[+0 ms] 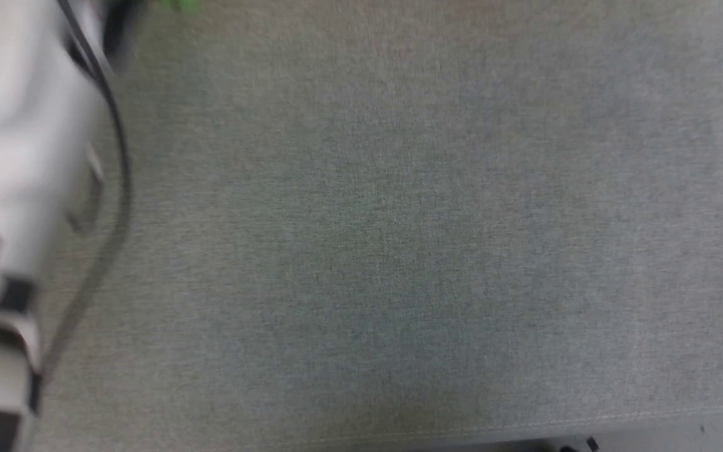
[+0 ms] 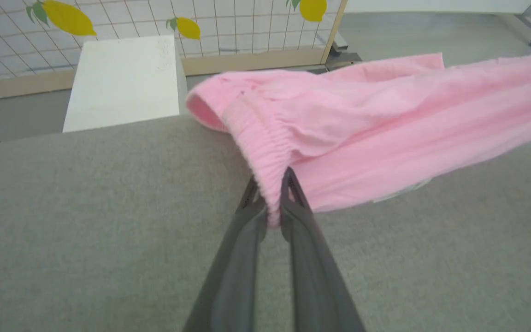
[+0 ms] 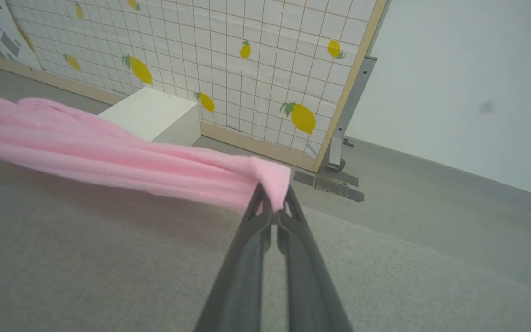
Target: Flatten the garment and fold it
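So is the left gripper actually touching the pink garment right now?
Touching. The left wrist view shows the left gripper shut on the garment, its gathered elastic band pinched between both fingers.

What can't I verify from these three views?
Head view: the pale forearm is smeared, and a green thing is cut by the top edge, unidentifiable.
Left wrist view: the garment runs off the right edge; a white tag is mostly hidden under its fabric.
Right wrist view: the garment is cut by the left edge, so its overall shape is unknown.
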